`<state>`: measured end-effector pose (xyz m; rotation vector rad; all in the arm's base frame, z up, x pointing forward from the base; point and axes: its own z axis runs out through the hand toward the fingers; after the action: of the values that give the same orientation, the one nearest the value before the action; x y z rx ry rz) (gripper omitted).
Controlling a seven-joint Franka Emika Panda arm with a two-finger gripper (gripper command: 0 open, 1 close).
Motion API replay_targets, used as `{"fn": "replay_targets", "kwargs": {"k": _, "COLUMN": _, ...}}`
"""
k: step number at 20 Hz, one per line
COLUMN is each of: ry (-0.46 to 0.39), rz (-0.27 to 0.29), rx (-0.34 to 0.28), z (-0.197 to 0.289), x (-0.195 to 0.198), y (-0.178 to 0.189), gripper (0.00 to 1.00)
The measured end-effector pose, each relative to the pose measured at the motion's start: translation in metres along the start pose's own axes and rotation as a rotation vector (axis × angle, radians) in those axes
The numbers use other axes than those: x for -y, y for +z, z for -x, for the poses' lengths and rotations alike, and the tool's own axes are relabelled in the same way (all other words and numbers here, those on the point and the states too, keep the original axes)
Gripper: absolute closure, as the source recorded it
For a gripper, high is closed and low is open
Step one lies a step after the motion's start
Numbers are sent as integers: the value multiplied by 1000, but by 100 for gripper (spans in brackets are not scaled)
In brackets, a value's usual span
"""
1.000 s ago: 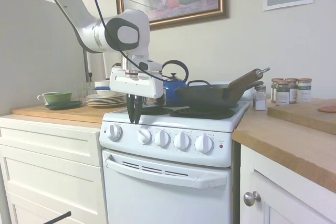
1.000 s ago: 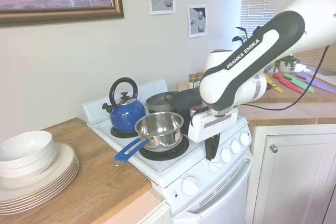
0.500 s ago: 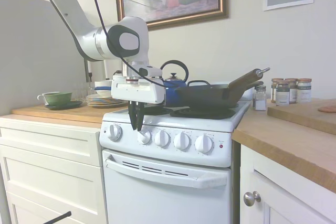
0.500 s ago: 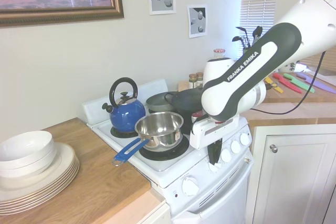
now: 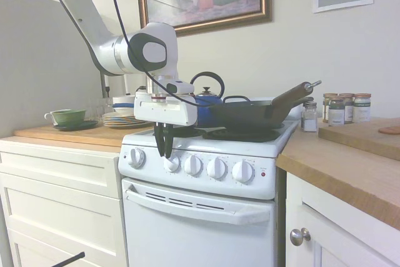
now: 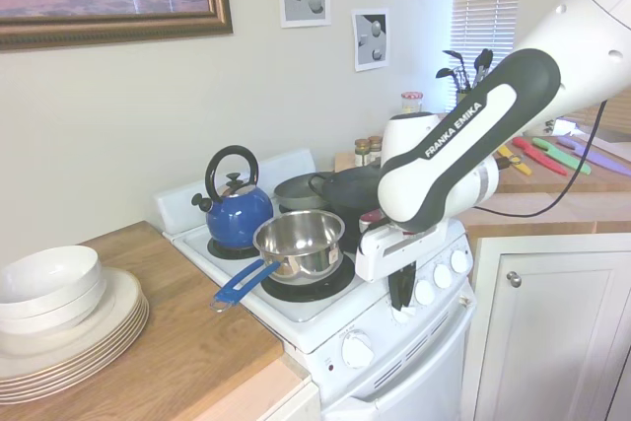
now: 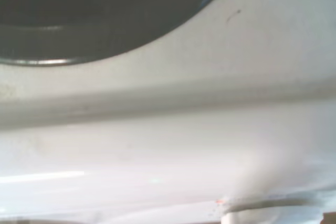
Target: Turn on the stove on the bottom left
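While the white arm reaches in over the front of the white range [image 5: 206,211], its end effector [image 5: 164,152] points straight down at the control panel, the dark fingers [image 5: 161,142] drawn close together just above the second knob [image 5: 171,164] in the row of five, though whether they pinch it I cannot tell. From the other side, the stove on the bottom left [image 6: 314,287] lies at the near front corner of the cooktop under a steel saucepan [image 6: 298,242], with a blue kettle [image 6: 238,212] behind it.
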<state>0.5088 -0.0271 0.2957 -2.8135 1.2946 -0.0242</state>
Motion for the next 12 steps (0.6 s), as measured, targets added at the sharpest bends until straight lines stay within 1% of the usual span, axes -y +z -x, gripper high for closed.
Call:
{"fn": "replay_targets", "kwargs": {"k": 5, "ry": 11, "rz": -5, "rx": 4, "z": -2, "x": -1, "y": 0, "gripper": 100}}
{"fn": "replay_targets", "kwargs": {"k": 9, "ry": 12, "rz": -22, "rx": 26, "z": -2, "x": 0, "y": 0, "gripper": 100}}
{"fn": "replay_targets", "kwargs": {"k": 12, "ry": 11, "rz": -23, "rx": 32, "z": -5, "x": 2, "y": 1, "gripper": 100}}
